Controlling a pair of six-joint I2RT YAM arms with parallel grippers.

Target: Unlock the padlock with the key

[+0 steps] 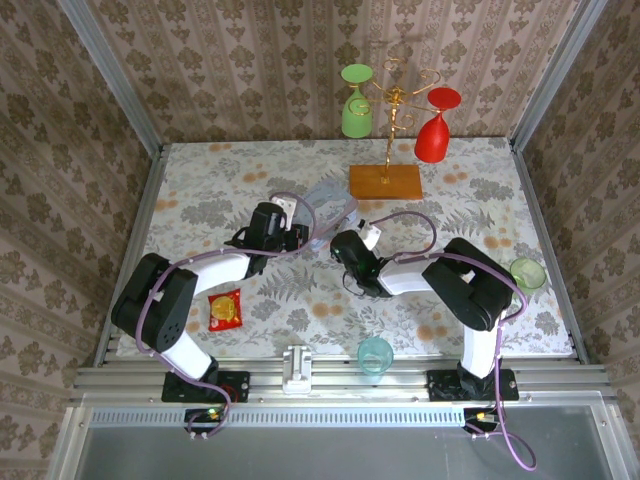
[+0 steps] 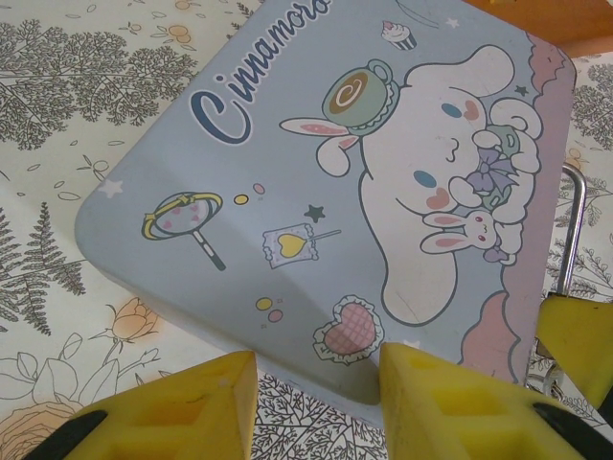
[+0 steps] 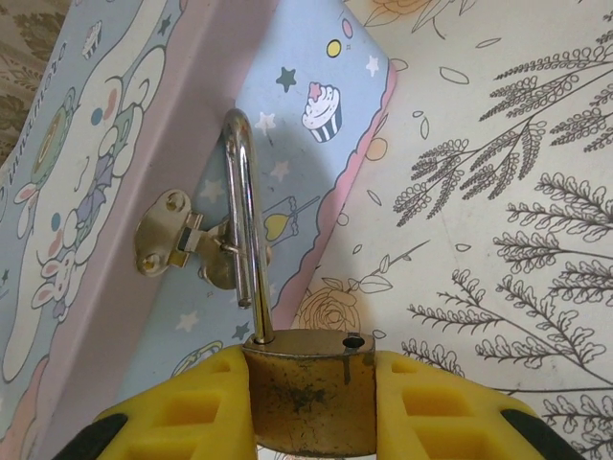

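Padlock [image 3: 306, 407] — small brass body pinched at its sides by right gripper [image 3: 311, 372], jaws narrow, tight on it. Hangs at side of pale blue tin [image 2: 287, 192], shackle [image 3: 239, 192] threaded through hasp [image 3: 168, 235]. One socket in body empty — looks released. Likely light, rigid, slick metal; hold body, not shackle. Left gripper [image 2: 318, 359] part-spread astride tin edge; whether it grips, cannot tell. Tin may slide. Open table [image 3: 498, 192] right of padlock; glass stand [image 1: 385, 180] just behind tin.
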